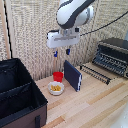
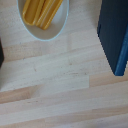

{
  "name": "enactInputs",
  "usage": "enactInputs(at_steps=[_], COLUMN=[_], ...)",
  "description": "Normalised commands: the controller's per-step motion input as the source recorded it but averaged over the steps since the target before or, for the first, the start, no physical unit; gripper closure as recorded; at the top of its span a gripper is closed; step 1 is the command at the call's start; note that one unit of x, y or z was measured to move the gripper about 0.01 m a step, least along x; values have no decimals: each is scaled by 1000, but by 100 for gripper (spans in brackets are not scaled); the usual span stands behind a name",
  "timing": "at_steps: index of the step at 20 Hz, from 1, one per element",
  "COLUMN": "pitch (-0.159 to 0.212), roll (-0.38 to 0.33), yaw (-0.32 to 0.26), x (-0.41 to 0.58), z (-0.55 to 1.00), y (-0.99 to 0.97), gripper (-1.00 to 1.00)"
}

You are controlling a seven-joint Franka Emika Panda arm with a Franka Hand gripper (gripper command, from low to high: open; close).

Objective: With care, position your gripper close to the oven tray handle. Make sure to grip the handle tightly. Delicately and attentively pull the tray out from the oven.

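In the exterior view my gripper point(image 1: 61, 52) hangs high over the wooden table, open, with nothing between its blue-tipped fingers. The oven point(image 1: 114, 52) stands at the exterior view's right. The tray point(image 1: 98, 71), a dark wire rack, lies low in front of the oven. Along the tray's front edge runs the oven tray handle point(image 1: 93, 75). My gripper is well above the handle and off toward the exterior view's left, not touching it. None of these, nor my fingers, shows in the wrist view.
An upright dark blue slab point(image 1: 72, 75) point(image 2: 115, 35) stands below my gripper. Beside it are a red cup point(image 1: 58, 76) and a white bowl point(image 1: 56, 88) point(image 2: 42, 17) of yellow sticks. A big black fabric case point(image 1: 17, 95) fills the exterior view's left.
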Motion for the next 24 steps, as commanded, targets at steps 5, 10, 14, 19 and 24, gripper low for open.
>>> enactInputs(at_steps=[5,10,14,19,24], pitch=[9,-9,-11,-26,-20], roll=[-322,-362,-349,-323,-308], yaw=[17,21,20,40,49], x=[8,6,23,40,41], z=[-13,0,0,-2,-24], y=[-210,-374,-419,-462,-483], gripper=[-100,-100,-100,-100,-100])
